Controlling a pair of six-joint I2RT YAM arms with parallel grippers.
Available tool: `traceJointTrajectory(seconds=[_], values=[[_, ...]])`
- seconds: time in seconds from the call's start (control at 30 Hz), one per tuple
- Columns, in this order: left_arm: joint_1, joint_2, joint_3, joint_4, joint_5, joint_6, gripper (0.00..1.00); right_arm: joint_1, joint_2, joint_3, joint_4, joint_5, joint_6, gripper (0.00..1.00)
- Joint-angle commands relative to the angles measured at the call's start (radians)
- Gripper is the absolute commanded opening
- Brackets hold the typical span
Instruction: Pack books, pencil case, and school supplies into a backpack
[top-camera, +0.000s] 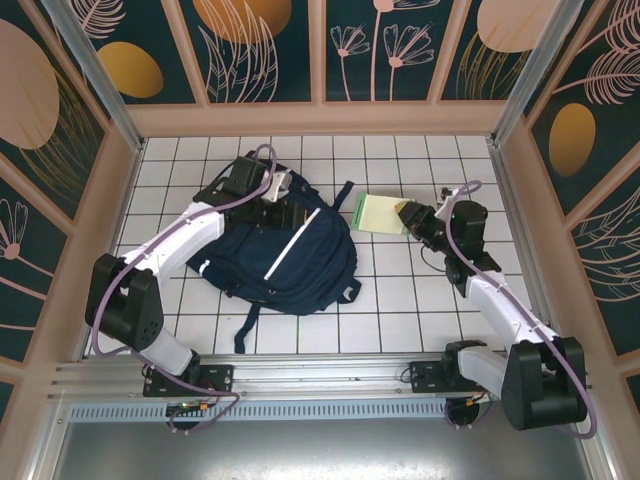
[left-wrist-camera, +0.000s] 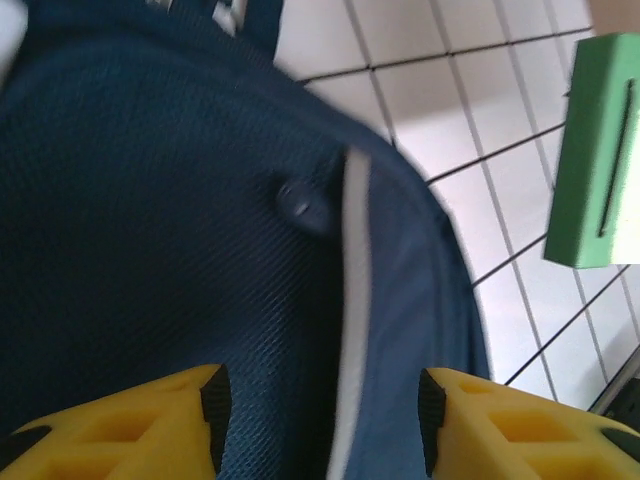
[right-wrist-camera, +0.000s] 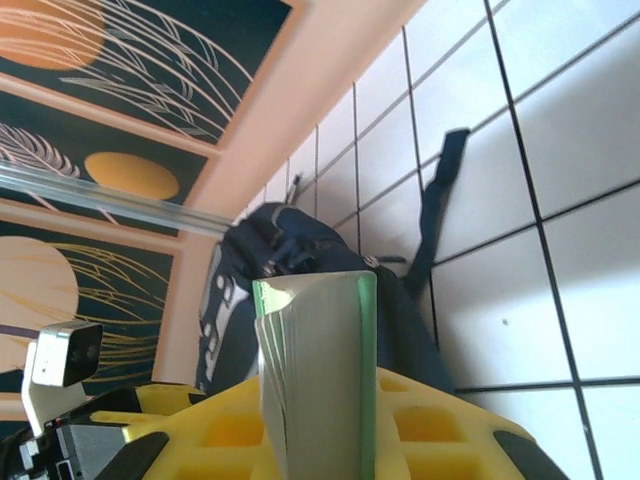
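Right wrist cam: right gripper pinches green pack by one edge, so it may pivot/slip en route to backpack, esp. w/ left gripper part-open, holding nothing.

the navy backpack covers most of the frame, its white stripe running up beside a small round stud. the left gripper has its yellow fingers apart, bare fabric between them. a green pack shows at the right edge against the white tiled table

Navy backpack, white stripe, pale green pack, white gridded table
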Motion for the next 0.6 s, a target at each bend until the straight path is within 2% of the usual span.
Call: traceJointTrajectory(seconds=[0.0, 0.37, 0.57], values=[[-0.008, -0.004, -0.041, 0.022, 0.028, 0.017, 0.55, 0.014, -0.015, -0.011, -0.023, -0.004, -0.051, 0.0], [-0.062, -0.018, -0.117, 0.13, 0.188, -0.044, 0.54, 0.014, 0.003, -0.016, -0.04, -0.019, -0.082, 0.0], [-0.062, 0.043, -0.092, 0.116, 0.128, -0.03, 0.52, 0.016, 0.008, -0.028, -0.011, -0.031, -0.061, 0.0]])
